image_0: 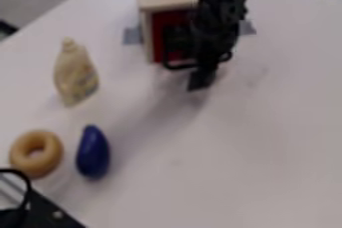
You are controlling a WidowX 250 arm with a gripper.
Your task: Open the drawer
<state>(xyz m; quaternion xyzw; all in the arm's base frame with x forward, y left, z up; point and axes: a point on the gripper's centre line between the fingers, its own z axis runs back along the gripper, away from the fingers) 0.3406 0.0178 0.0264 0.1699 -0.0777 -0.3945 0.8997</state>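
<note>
Judging the red-fronted drawer (158, 34) light but stiff, pull by the rigid black handle (179, 67) beside the gripper (202, 80); cannot tell if wide or narrow.

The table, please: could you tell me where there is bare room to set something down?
The widest bare patch of table lies right of the blue toy, below the gripper, in the picture. A smaller one lies between bottle and gripper. Crowded: lower left, around the ring and blue toy, and by the drawer, where the gripper hangs.
</note>
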